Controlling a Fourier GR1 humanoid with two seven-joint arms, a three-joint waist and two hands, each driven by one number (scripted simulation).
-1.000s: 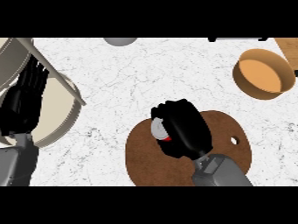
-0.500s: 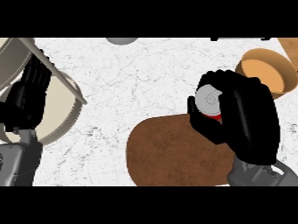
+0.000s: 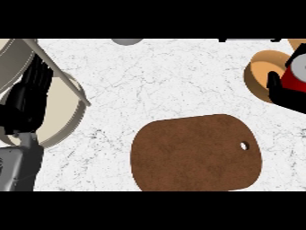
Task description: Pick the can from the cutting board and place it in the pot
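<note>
Can [image 3: 305,73]: red body, grey top, held within the curled fingers of the right hand [image 3: 293,96], at the right rim of the orange-tan pot [image 3: 260,72]. Brown cutting board [image 3: 195,152], left bare, lies below-left of the pot on the white marbled counter [image 3: 155,85]. Left hand [image 3: 24,96], fingers straight, is seen far left of the pot.

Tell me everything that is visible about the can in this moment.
The can is a cylinder with a red side and a grey, metal-looking top. It is tilted, its top facing up toward the view. The right hand is curled round its lower part, holding it at the view's right edge, at the right rim of the orange-brown pot. It is off the brown cutting board. Whether it touches the pot cannot be told.
</note>
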